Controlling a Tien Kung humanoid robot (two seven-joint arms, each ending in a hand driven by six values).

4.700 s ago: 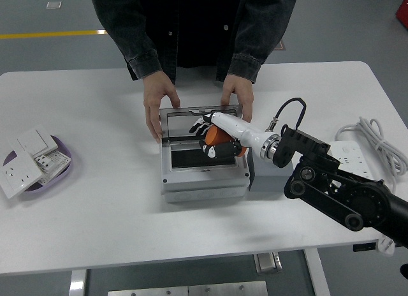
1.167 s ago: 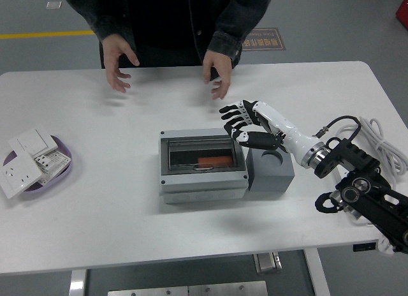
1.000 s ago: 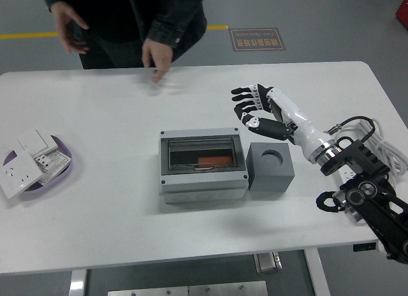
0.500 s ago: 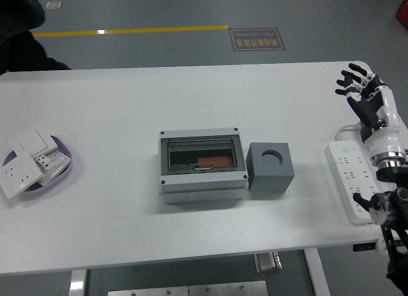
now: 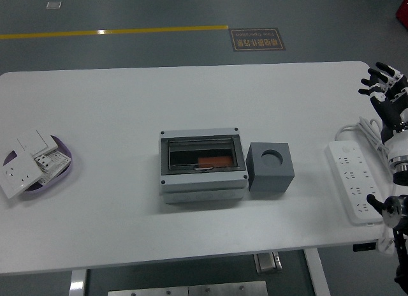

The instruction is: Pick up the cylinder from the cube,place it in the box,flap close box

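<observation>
The grey box sits at the table's middle with its clear flap shut. The orange cylinder lies inside it, seen through the flap. The grey cube stands just right of the box, its round hole empty. My right hand is raised at the right edge of the picture, far from the box, fingers spread and holding nothing. My left hand is out of view.
A white power strip with its cable lies at the table's right side, under my right arm. A purple dish with white wall switches sits at the left edge. No person is in view.
My right hand has drawn back from the box to the table's right edge, fingers open. The person at the far side has left the picture. The flap, open 4.7 s ago, is shut.
</observation>
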